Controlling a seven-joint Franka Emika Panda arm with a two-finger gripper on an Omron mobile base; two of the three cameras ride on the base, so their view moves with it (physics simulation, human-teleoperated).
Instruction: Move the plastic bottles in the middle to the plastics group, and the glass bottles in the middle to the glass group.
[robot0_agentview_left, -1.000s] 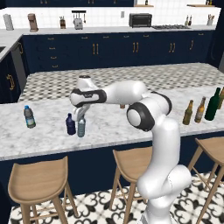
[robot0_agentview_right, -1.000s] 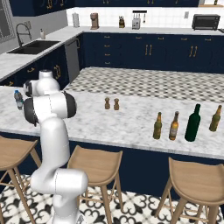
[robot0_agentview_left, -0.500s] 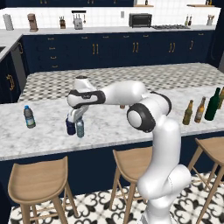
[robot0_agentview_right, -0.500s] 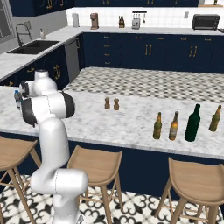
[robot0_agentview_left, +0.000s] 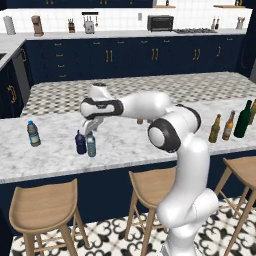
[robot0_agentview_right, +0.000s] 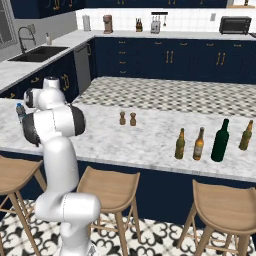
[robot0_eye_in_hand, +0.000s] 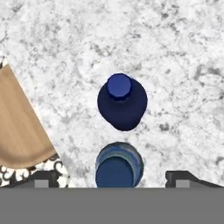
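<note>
Marble counter (robot0_agentview_left: 125, 145) | claw (robot0_agentview_left: 90, 129) open above pale-blue bottle (robot0_agentview_left: 91, 145) | navy bottle (robot0_agentview_left: 80, 143) just beside

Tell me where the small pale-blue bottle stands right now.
In the left base view the pale-blue bottle stands upright near the marble counter's front edge, close beside the dark navy bottle on its right, under the open gripper. The clear labelled bottle stands farther left.
</note>
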